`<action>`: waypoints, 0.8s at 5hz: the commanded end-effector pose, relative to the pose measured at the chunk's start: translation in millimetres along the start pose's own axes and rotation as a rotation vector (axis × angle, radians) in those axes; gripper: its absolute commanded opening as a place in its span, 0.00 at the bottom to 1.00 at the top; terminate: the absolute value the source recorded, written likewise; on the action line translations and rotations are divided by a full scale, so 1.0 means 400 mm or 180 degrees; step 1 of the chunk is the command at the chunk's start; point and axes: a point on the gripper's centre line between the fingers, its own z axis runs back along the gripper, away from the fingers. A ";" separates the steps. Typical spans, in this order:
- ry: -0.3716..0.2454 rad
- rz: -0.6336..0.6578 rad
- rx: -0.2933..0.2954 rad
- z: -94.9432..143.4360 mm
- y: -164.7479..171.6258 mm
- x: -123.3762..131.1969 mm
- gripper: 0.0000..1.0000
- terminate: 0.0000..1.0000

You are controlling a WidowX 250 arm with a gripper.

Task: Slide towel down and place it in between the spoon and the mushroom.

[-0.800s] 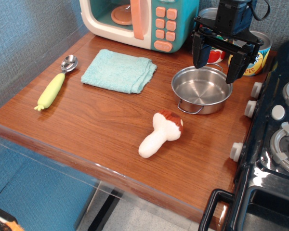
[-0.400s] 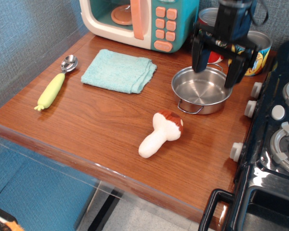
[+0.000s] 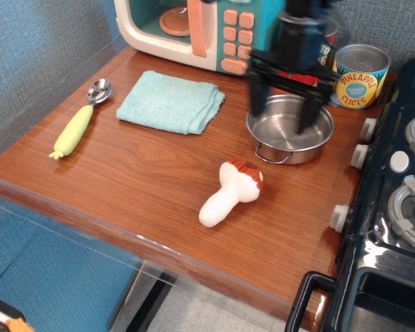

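Evidently the arm is on the move; over the last moments the gripper (image 3: 284,107) has swung from the upper right of the frame, where it hung by the cans, leftward to hover above the steel pot (image 3: 290,128), and its outline is blurred with that motion; the pineapple tin (image 3: 360,76) it was masking now shows in full. Its two dark fingers (image 3: 256,97) stand well apart, holding nothing, so the pincer is open. The towel (image 3: 171,101) has not shifted; it lies flat in the upper centre-left, just in front of the toy microwave (image 3: 200,31), folded and untouched. The spoon (image 3: 79,121) rests at the left edge of the table (image 3: 145,180), the mushroom (image 3: 230,192) lower in the centre, and bare wood lies between them, below the cloth. I judge this to be the approach, with no sliding begun; the gripper seems headed for the towel, which is near to its left, and must come down on it before dragging it toward the lower part of the frame.
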 end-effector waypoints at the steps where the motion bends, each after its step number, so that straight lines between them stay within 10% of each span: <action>1: -0.0699 0.0706 -0.0084 0.084 0.226 0.003 1.00 0.00; 4: -0.0872 0.0542 0.0359 0.043 0.375 0.017 1.00 0.00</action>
